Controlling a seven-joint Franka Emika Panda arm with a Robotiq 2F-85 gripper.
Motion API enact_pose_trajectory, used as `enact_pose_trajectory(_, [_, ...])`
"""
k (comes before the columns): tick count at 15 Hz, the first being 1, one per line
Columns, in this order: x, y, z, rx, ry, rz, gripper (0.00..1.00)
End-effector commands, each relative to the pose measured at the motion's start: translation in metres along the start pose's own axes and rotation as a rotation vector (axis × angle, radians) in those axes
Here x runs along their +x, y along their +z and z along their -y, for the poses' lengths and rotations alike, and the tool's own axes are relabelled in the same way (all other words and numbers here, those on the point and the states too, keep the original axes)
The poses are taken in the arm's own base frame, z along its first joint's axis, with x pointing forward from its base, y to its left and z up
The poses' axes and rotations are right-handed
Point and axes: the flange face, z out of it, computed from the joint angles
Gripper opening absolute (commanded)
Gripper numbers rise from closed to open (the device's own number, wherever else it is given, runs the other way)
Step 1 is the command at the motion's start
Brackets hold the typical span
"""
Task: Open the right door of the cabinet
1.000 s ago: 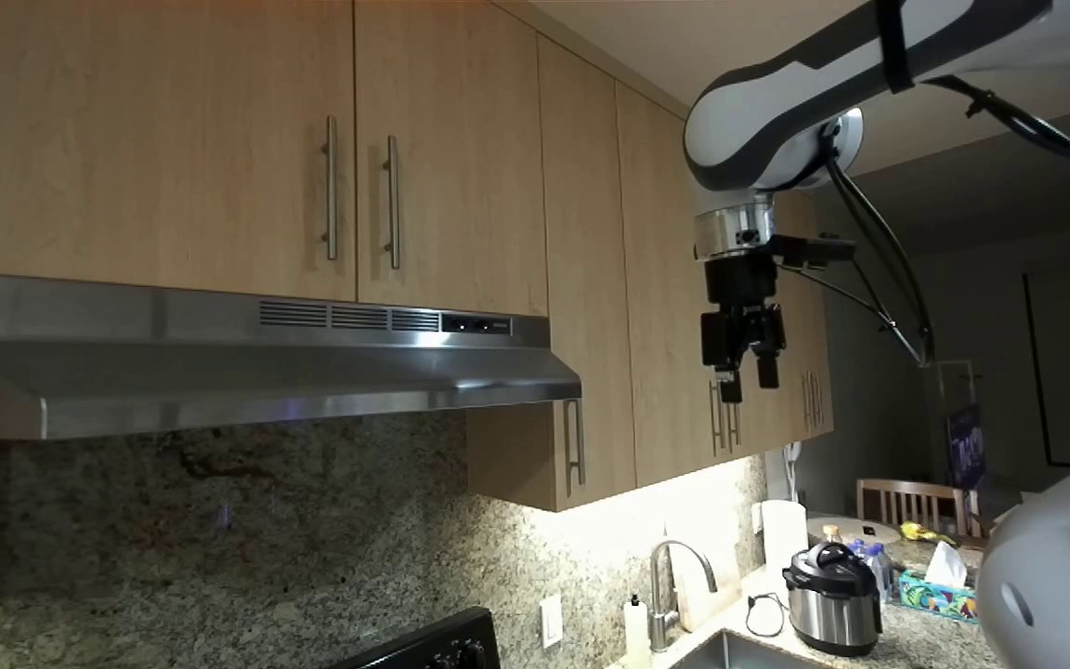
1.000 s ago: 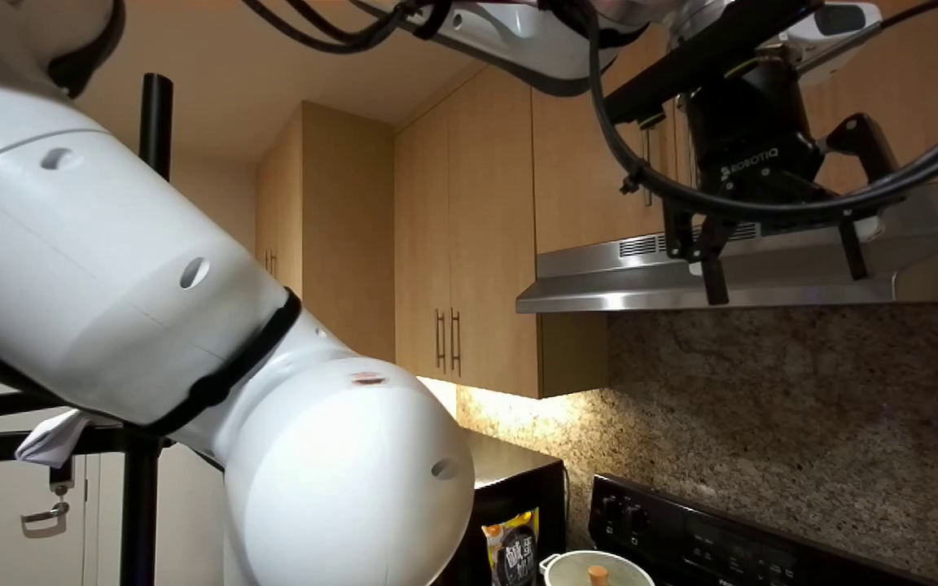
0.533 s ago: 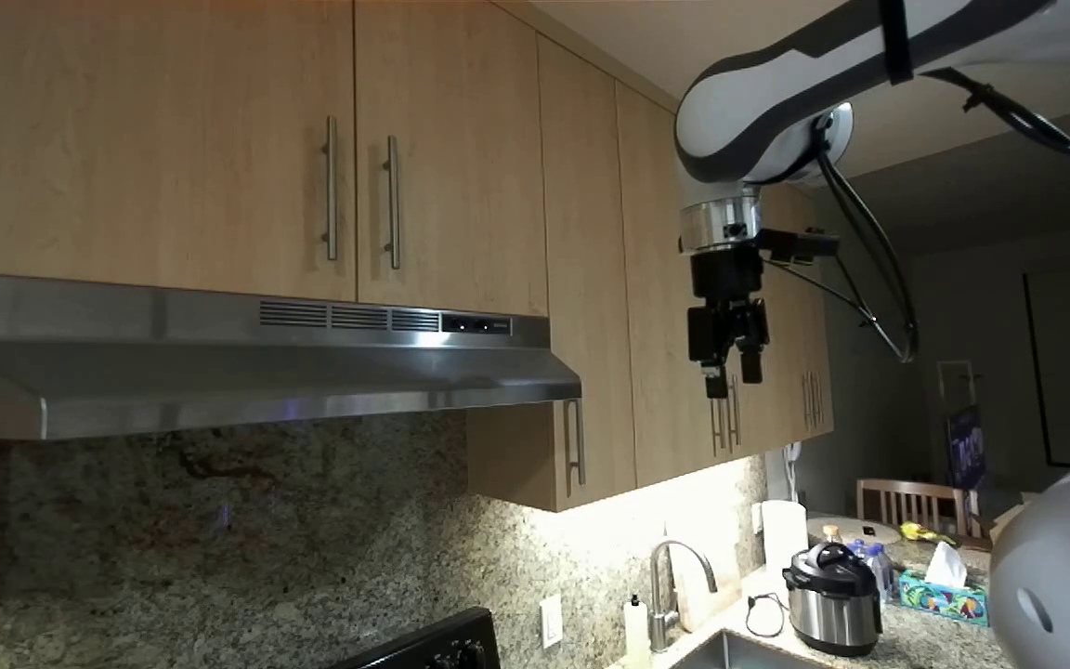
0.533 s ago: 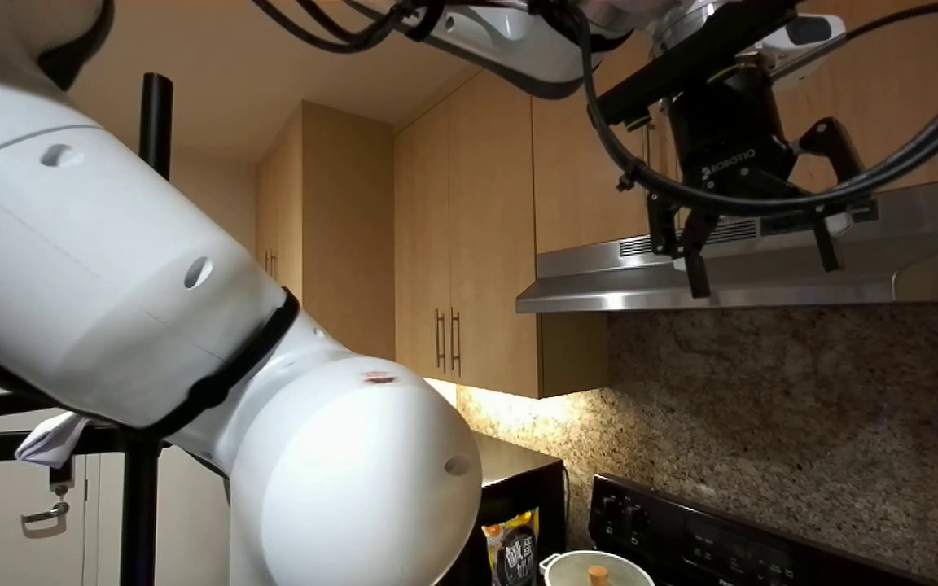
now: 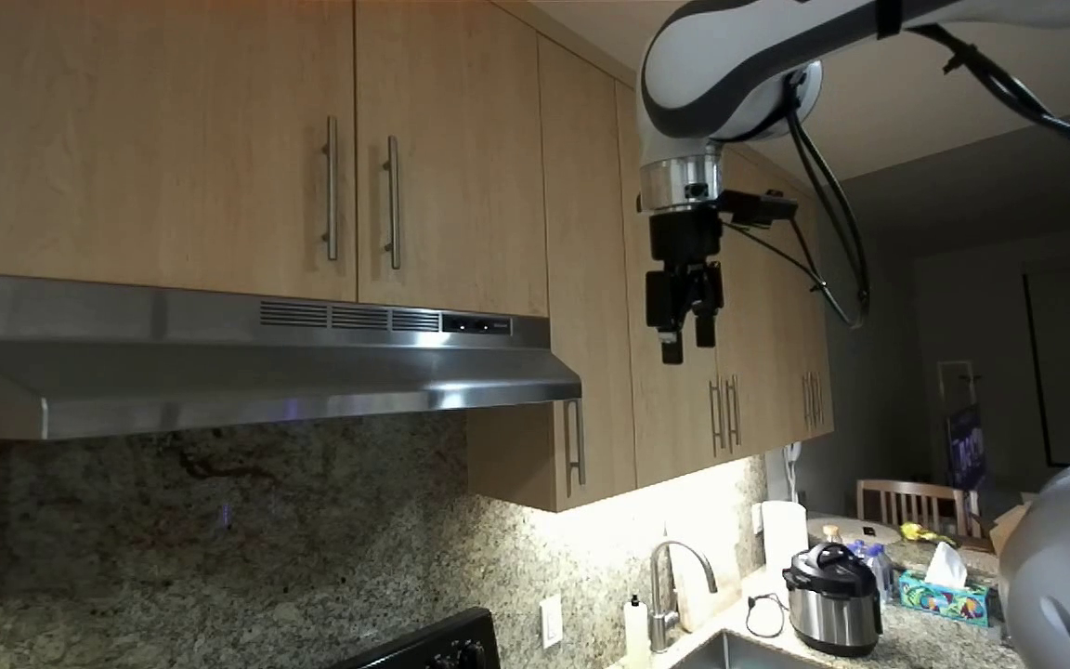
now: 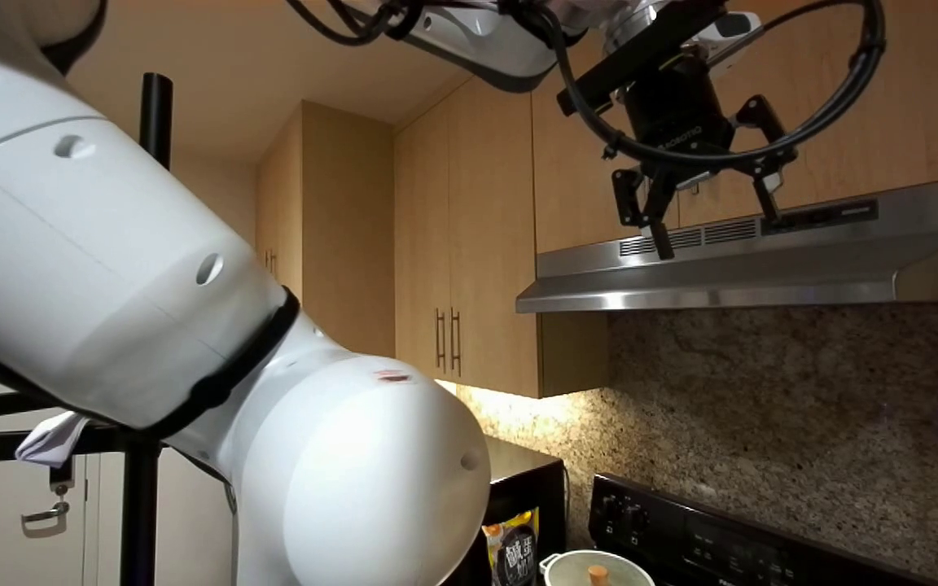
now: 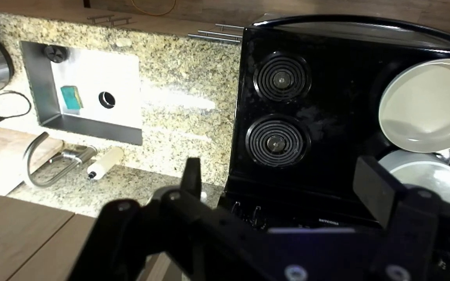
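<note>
At the left, above the hood [image 5: 266, 362], is the cabinet [image 5: 256, 153], its left door [image 5: 150, 139] closed. Beside it is the right door [image 5: 461, 167], my target, also closed, with the handle [image 5: 394, 203] near its left edge, toward the bottom corner. Farther right in an exterior view, well apart from the handle, my hand [image 5: 688, 343] hangs pointing down, fingers [image 7: 192, 177] spread wide, nothing between them. I judge the step is the approach: no grip on the handle yet. Next I must bring the hand in to the handle, likely tilting it so the fingers face the door, then clamp and pull outward, letting the door swing right.
</note>
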Motion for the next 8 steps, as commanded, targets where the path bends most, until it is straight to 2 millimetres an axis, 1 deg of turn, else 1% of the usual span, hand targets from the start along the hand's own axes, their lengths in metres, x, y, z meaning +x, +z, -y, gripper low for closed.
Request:
enact_pose_trajectory(1, [0.019,-0.026,0.017,-0.011,-0.009,-0.028,1.0])
enact_pose_trajectory(3, [0.029,-0.037,0.025,-0.023,-0.02,-0.04,1.0])
enact_pose_trajectory(5, [0.036,-0.042,0.031,-0.044,-0.053,-0.034,1.0])
enact_pose_trajectory(6, [0.026,-0.038,0.025,-0.037,-0.047,-0.056,1.0])
enact_pose_trajectory(8, [0.029,-0.038,0.027,-0.037,-0.053,-0.055,1.0])
